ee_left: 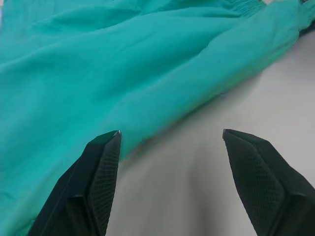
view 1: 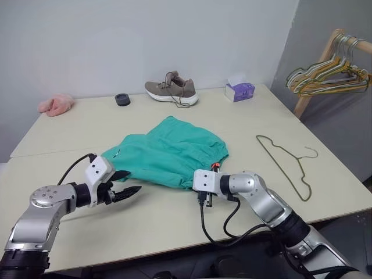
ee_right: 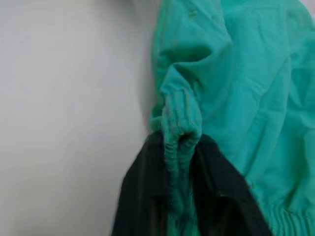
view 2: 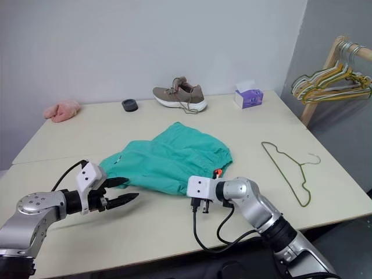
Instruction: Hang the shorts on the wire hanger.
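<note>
Teal-green fabric shorts [view 1: 167, 152] with gathered waistband: flat on the cream table [view 1: 244, 122], mid-table before me. My right hand [ee_right: 179, 147] is clamped on a bunched fold of waistband at the near edge. My left hand [view 1: 127, 184] stands open beside the other near edge, one finger [ee_left: 101, 167] at the hem, holding nothing. Thin olive wire hanger [view 1: 285, 164]: well apart, to the right. Risk I judge: lifting by one pinch lets the fabric slip or droop, fouling the threading.

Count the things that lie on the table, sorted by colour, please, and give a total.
Teal-green: 1, the shorts
Olive-green: 1, the wire hanger
Pink: 1, the fuzzy cloth
Brown: 1, the shoe
Purple: 1, the tissue box
Dark grey: 1, the small ring
Total: 6
</note>
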